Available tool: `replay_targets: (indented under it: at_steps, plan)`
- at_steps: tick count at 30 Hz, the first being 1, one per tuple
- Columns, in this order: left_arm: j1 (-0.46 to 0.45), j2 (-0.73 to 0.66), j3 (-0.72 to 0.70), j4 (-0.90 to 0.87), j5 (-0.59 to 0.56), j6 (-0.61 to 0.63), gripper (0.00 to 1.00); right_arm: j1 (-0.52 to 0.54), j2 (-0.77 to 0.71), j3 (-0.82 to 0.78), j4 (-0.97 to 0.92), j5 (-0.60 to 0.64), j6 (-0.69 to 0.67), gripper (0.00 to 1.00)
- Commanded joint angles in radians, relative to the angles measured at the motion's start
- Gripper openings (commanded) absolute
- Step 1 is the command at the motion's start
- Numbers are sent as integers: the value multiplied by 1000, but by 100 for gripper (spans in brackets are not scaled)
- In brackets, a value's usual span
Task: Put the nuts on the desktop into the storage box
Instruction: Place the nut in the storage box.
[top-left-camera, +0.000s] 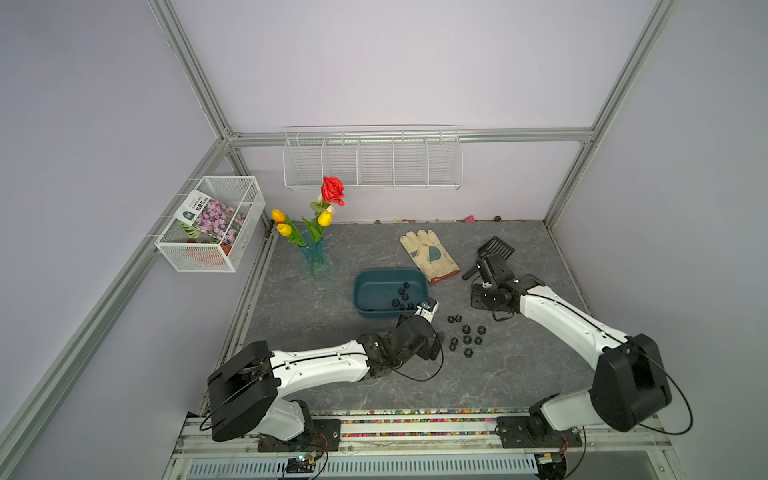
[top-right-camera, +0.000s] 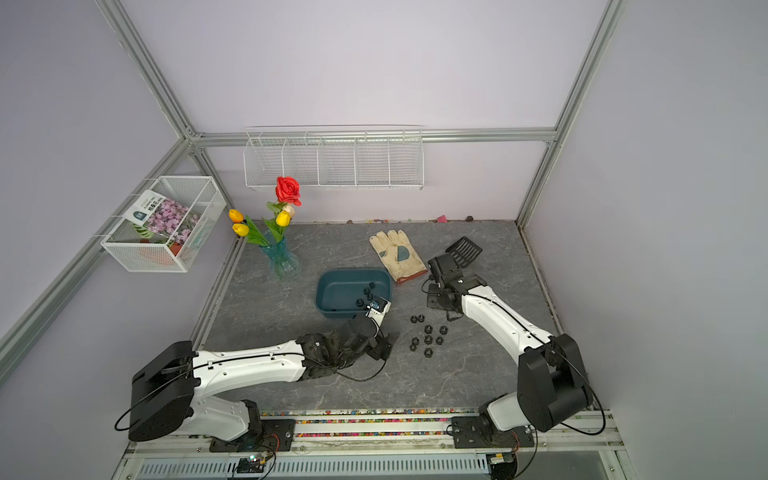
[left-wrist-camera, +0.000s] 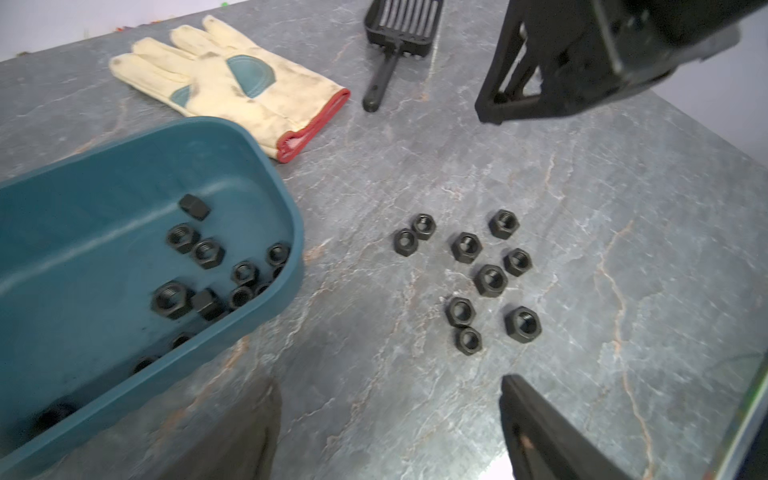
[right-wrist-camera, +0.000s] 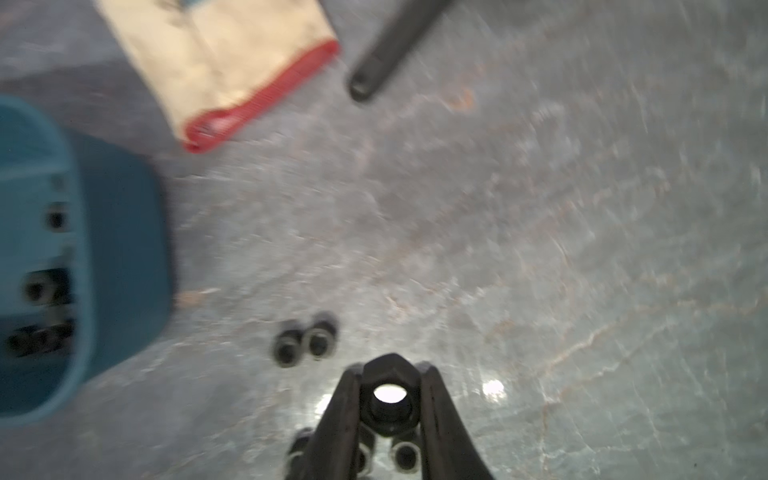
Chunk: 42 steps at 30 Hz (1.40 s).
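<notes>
Desktop (top-left-camera: 478, 382) is mostly in plain sight in both top views, but the left arm (top-left-camera: 324, 365) lies across the stretch in front of the box (top-left-camera: 388, 272). Its wrist covers the box's near corner, so the nuts (top-left-camera: 402, 296) inside can't all be counted from up there. The left wrist view cuts the box off at the frame edge too, and the nuts at its blurry end are just dark smudges.

The right wrist view is smeared all over. Box, glove (right-wrist-camera: 216, 62) and scoop (right-wrist-camera: 386, 54) all run out of frame. The right gripper (right-wrist-camera: 388, 368) is clear enough there though, pinching one nut (right-wrist-camera: 388, 399) up off the desktop, and its fingers (right-wrist-camera: 436, 415) hide part of the nuts lying below. From the top that gripper is buried under its own wrist, so I can't make out the jaws. The left gripper (left-wrist-camera: 494, 247) is spread wide, with the loose nuts (left-wrist-camera: 490, 279) showing between its fingers.

Other stuff:
- The wire rack (top-left-camera: 374, 166) and mesh basket (top-left-camera: 208, 224) hang on the walls, well apart from the box.
- The glove is just beside the box's far corner on the right arm's side, with the scoop beyond it.
- The vase (top-left-camera: 316, 257) is off the other far corner.
- Nine loose nuts sit near the box on the right arm's side.
- Ten or more lie inside the box at that same end.
</notes>
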<state>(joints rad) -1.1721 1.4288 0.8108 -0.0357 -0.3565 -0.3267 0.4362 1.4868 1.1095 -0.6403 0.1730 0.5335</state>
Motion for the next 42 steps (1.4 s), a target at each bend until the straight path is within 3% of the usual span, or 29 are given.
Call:
replay_targets:
  at_steps: [1,14,23,42]
  plan:
    - [22,-35,0,-51,-84,-35,85,50,80,95,-54,-16,-40,10]
    - [129,-265,-167,33,-118,-4,84,221,499,592,-143,-72,-114,10]
    - [140,-236,-217,105,-152,2,84,260,750,845,-197,-141,-135,9]
    - [189,-218,-258,151,-127,-11,83,269,914,935,-170,-236,-130,12]
